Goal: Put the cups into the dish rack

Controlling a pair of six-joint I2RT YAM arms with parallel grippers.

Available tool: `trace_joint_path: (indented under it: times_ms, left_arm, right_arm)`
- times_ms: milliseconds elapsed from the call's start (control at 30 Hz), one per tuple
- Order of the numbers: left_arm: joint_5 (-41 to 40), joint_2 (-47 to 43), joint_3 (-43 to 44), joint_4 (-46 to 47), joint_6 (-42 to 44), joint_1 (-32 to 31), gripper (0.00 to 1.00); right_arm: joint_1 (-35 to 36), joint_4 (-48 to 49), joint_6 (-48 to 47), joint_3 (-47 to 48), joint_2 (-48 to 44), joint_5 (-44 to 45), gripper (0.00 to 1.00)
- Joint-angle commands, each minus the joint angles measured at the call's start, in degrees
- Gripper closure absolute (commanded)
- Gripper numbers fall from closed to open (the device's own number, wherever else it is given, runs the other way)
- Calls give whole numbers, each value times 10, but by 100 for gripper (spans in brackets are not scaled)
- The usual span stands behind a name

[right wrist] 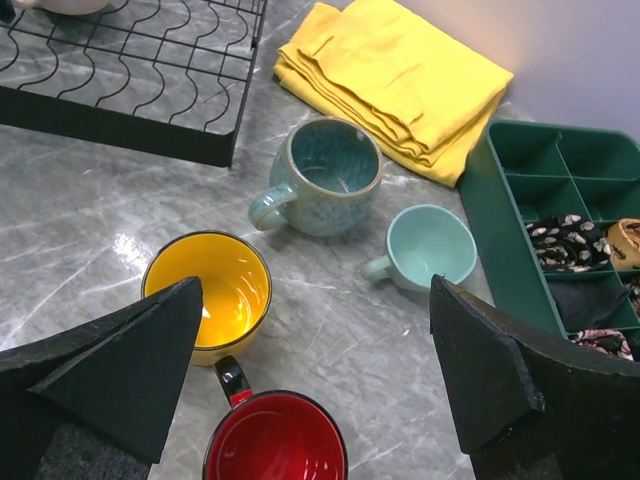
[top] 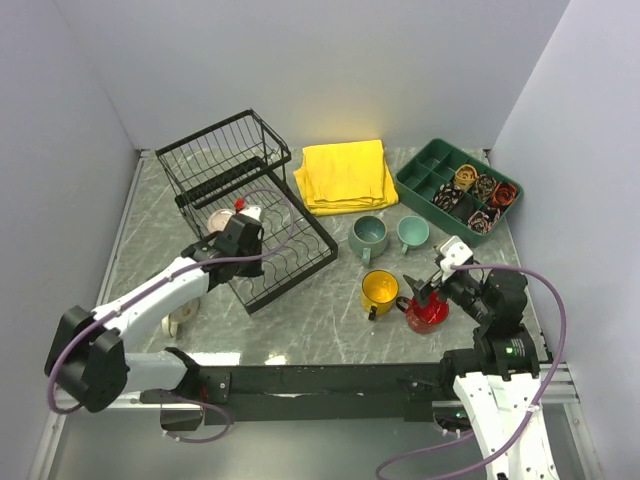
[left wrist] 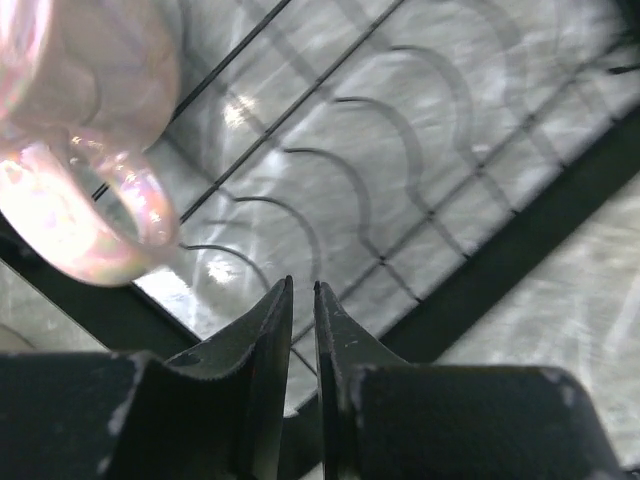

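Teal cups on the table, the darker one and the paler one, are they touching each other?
Apart. The right wrist view shows a strip of bare table between the darker teal cup and the paler teal cup.

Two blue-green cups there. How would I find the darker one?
Find the folded yellow cloth at the back of the table. Just in front stand two teal cups; the darker cup is nearer the black dish rack. It is bigger and speckled, unlike the pale mint cup beside it.
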Motion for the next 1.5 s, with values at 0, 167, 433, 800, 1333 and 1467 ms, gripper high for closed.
trace_joint_path:
  times_ms: [0, 167, 433, 800, 1333, 1467]
  left_arm:
    - [-9, 49, 0, 3, -12, 26, 80]
    - [-42, 88, 34, 2, -2, 48, 80]
    - [-36, 144, 69, 21, 16, 101, 79]
    - [-64, 186, 94, 41, 27, 130, 78]
    - [-30, 78, 58, 107, 189, 85, 71]
    - [-63, 117, 70, 104, 230, 82, 70]
  right_arm:
    - [-9, 23, 5, -2, -8, -9, 0]
    - [-16, 24, 5, -3, -10, -8, 0]
    - [-26, 24, 3, -5, -14, -12, 0]
    - [-31, 24, 0, -6, -14, -15, 0]
    - [-50, 26, -1, -8, -10, -18, 0]
    - [-52, 25, -2, -8, -9, -18, 0]
